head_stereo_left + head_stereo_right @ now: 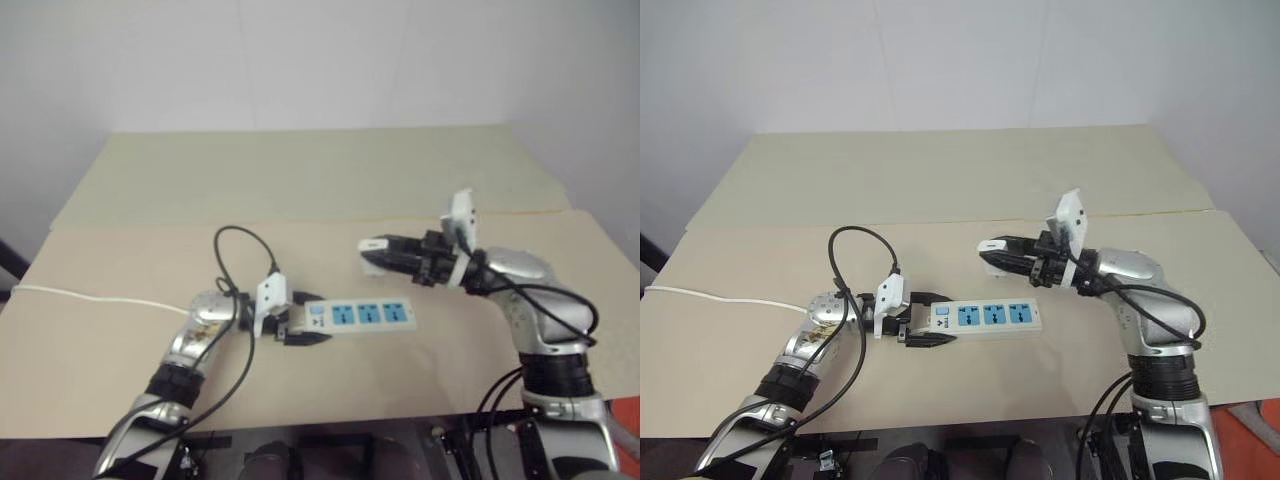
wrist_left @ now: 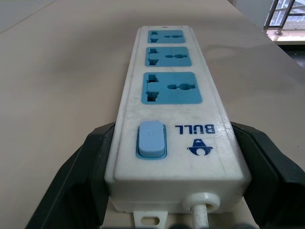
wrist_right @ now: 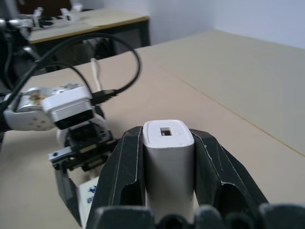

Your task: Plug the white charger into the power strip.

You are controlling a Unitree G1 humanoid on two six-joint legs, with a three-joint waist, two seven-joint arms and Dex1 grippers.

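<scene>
Power strip [image 1: 366,316] flat on the tan table [image 1: 100,370], long axis running 9 to 3 o'clock, 3 blue sockets facing up. Switch end at 9 o'clock, clamped between the 2 black fingers [image 2: 83,174] of the left gripper [image 1: 300,326], pressed against both long sides of the strip; thin white cord [image 2: 201,214] leaving that same end, toward the wrist. Blue rocker switch [image 2: 151,139] just beside the nearest socket.

White charger [image 3: 169,157] off the table, pinched tight between the 2 fingers [image 3: 126,171] of the right gripper [image 1: 992,252], white tip poking out past the fingertips, small dark slot on its end face. Prongs not visible. Charger hanging at about 12 o'clock from the middle socket, apart from the strip, gripper lying roughly level and pointing toward 9 o'clock.

Around: black cable [image 1: 232,262] looping up from the left wrist at 11 o'clock of the strip's switch end, clear of the sockets. Long white cord [image 1: 90,296] trailing across the table toward 9 o'clock. Second, paler table [image 1: 300,170] butted against the far edge at 12 o'clock. Plain white wall [image 1: 300,60] behind. Nothing lying on the sockets; open air between charger and strip.
</scene>
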